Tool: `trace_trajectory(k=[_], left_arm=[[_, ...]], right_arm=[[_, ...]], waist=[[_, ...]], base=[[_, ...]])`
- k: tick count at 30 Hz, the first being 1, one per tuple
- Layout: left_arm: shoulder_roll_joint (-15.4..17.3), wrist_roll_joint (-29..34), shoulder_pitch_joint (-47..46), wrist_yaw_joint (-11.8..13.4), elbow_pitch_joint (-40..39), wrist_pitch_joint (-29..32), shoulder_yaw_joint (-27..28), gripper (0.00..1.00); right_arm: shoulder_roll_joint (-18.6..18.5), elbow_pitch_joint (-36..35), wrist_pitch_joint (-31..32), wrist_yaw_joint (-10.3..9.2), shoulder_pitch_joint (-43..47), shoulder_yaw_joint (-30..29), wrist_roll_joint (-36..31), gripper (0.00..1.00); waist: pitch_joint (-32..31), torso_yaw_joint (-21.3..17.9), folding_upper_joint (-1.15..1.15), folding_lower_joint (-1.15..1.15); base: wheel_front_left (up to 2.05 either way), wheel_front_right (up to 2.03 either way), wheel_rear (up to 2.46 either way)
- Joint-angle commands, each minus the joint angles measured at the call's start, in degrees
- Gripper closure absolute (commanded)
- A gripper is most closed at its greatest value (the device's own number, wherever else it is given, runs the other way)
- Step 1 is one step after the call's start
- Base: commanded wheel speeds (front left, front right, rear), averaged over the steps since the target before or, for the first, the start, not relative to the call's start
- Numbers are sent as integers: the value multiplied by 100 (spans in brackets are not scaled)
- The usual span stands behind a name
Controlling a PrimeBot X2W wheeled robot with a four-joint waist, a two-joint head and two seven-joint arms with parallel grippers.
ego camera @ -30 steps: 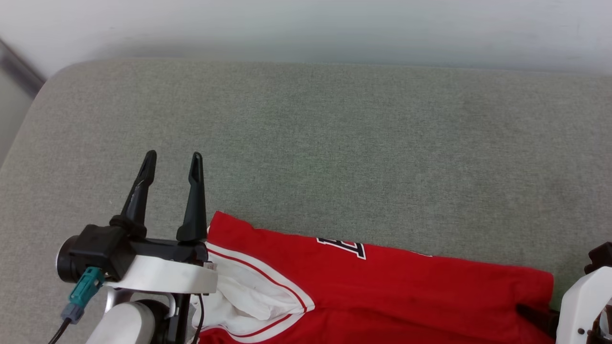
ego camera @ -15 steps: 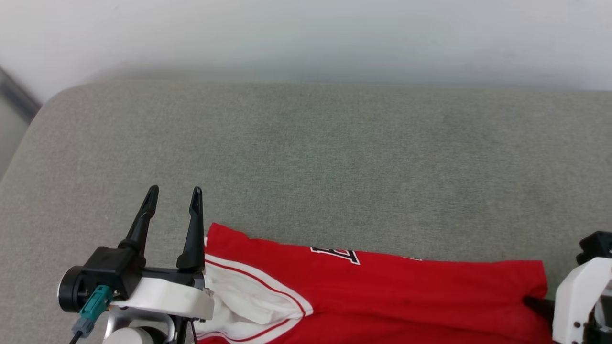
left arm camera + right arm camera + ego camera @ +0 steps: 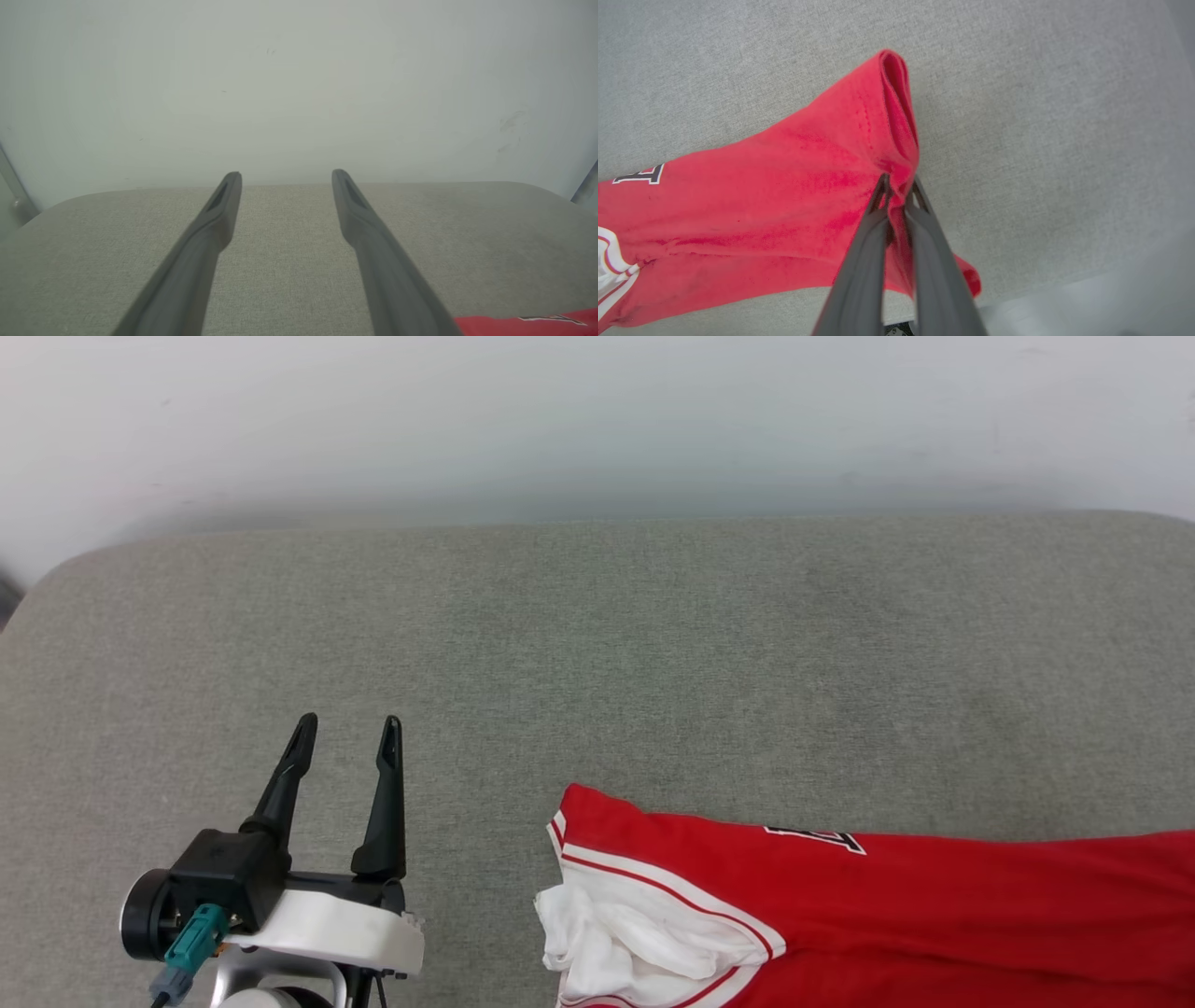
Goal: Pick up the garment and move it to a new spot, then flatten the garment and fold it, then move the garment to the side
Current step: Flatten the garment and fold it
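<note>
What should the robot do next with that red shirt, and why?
Probably slide it sideways toward the robot's right. The right fingers are pinched shut on the garment's bunched red edge, while the left fingers stand open and apart from it over the grey cushion, so only the right arm can pull it along.

Grey woven cushion, red garment lying along its near edge, white sleeve bunched
</note>
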Motion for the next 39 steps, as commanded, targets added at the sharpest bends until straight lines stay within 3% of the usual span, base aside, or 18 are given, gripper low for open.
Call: trace_trajectory(k=[1,9,12,14,20,25,30,35,36,37,38,39], left_arm=[[17,3,66,22,1,-23,0,0],[20,-33,85,13,41,0,-29,0],[27,-35,44,-12,55,19,-53,0],[20,-37,-3,-15,69,31,-77,0],[-16,-51,-150,-77,132,99,-181,0],[-65,-42,-235,-113,170,130,-256,0],[-82,-74,-328,-159,273,91,-270,0],[-117,-81,-406,-185,342,43,-293,0],[-118,-85,-402,-196,366,34,-295,0],[-126,-94,-409,-201,381,20,-293,0],[-131,-101,-415,-204,394,5,-291,0],[-136,-101,-414,-202,408,3,-297,0]], right_arm=[[131,21,99,-2,-97,-81,6,100],[1238,7,1376,-2,-344,-406,1003,100],[1405,115,1744,-2,-389,-369,1635,100],[1427,481,1801,-2,-441,-203,2401,100],[1414,1211,1229,-2,-508,982,3985,100],[1415,1452,575,-2,-596,2241,4810,100],[1413,1513,-84,-2,-798,3429,5290,100],[1411,1712,-752,-2,-997,4112,5082,100],[1414,1757,-838,-2,-1022,4213,5035,93],[1415,1765,-961,-2,-1063,4276,4964,58],[1411,1786,-1046,-2,-1086,4321,4940,0],[1413,1808,-1096,-2,-1095,4387,4944,0]], waist=[[-1,-30,0,0],[-56,-61,0,0],[-64,-24,0,0],[-68,14,0,0],[-36,183,0,0],[-17,349,0,0],[69,473,0,0],[137,555,0,0],[151,563,0,0],[162,565,0,0],[165,566,0,0],[170,564,0,0]], base=[[0,0,0],[0,0,0],[0,0,0],[0,0,0],[0,0,0],[0,0,0],[0,0,0],[0,0,0],[0,0,0],[0,0,0],[0,0,0],[0,0,0]])
